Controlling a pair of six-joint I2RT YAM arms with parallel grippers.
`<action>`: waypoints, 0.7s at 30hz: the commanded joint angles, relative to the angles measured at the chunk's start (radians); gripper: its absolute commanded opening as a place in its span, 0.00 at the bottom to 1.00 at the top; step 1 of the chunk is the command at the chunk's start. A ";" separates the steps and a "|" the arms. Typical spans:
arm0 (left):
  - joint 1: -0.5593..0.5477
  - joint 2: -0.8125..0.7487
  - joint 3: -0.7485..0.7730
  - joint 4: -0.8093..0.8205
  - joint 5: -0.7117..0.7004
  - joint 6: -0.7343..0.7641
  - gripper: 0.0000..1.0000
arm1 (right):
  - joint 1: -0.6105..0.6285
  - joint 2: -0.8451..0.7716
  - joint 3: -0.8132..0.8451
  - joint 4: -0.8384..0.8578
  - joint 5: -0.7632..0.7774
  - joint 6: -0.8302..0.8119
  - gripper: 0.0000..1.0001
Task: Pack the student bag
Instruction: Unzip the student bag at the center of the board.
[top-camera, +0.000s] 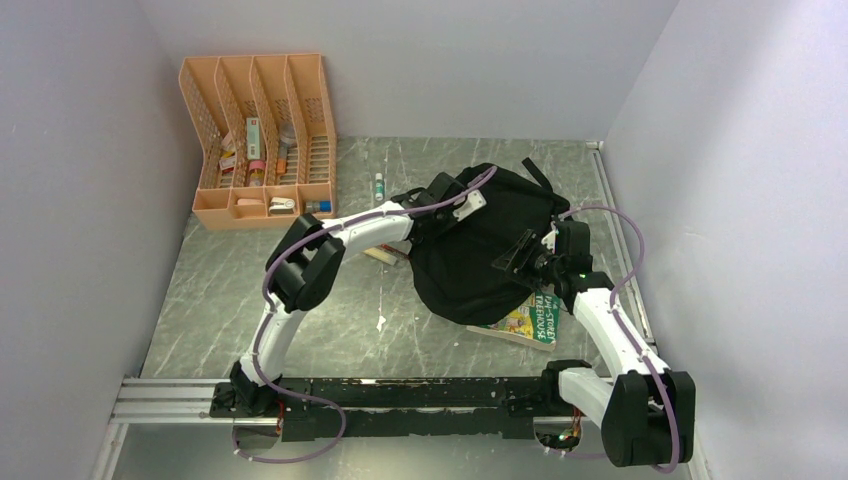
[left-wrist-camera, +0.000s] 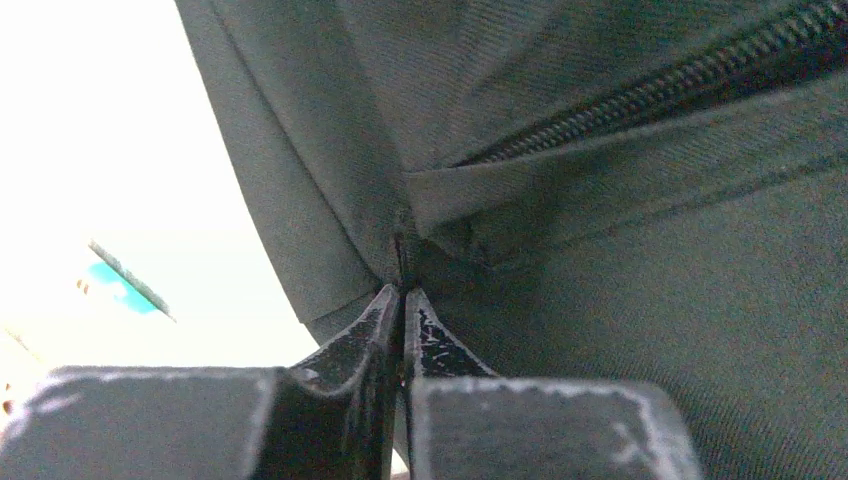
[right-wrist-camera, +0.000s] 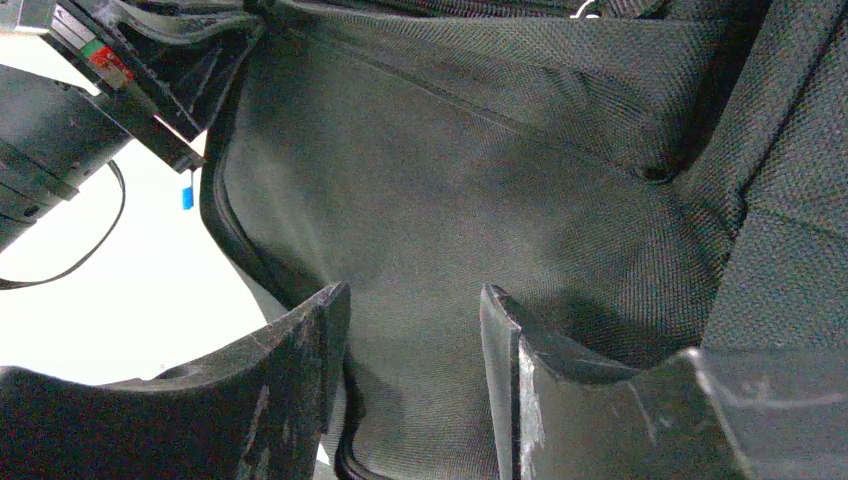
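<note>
The grey marbled table (top-camera: 250, 300) carries the big black soft cloth student bag (top-camera: 470, 270), which lies slumped in a round heap. Well off to the far left of the bag stands the orange mesh plastic desk organiser (top-camera: 255, 130). A flat, bright paper book (top-camera: 530, 322) pokes out from under the bag's near right edge. Both arms reach the bag, one on each side. The left fingers (top-camera: 452, 205) are at the bag's far left edge. The left wrist view shows the left fingers (left-wrist-camera: 403, 298) pressed together, pinching a small fold of the bag's cloth just below the black zip (left-wrist-camera: 650, 95). From there the zip runs up and away to the right. The right fingers (top-camera: 520, 255) are at the bag's right side. The right wrist view shows them (right-wrist-camera: 415, 300) spread apart, with bag cloth in the gap; I cannot tell if they touch it. My guess is that the bag's mouth must be pulled open next. The left side has the grip, so it should pull away from the bag's middle.
</note>
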 joint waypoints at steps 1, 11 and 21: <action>-0.004 -0.010 0.011 0.039 -0.075 -0.011 0.06 | 0.005 -0.016 -0.014 -0.008 0.007 -0.004 0.54; -0.002 -0.157 -0.072 0.110 -0.013 -0.099 0.05 | 0.005 -0.018 -0.020 -0.004 0.009 -0.001 0.54; 0.099 -0.233 -0.165 0.173 0.255 -0.269 0.05 | 0.004 -0.031 -0.027 -0.009 0.011 -0.002 0.54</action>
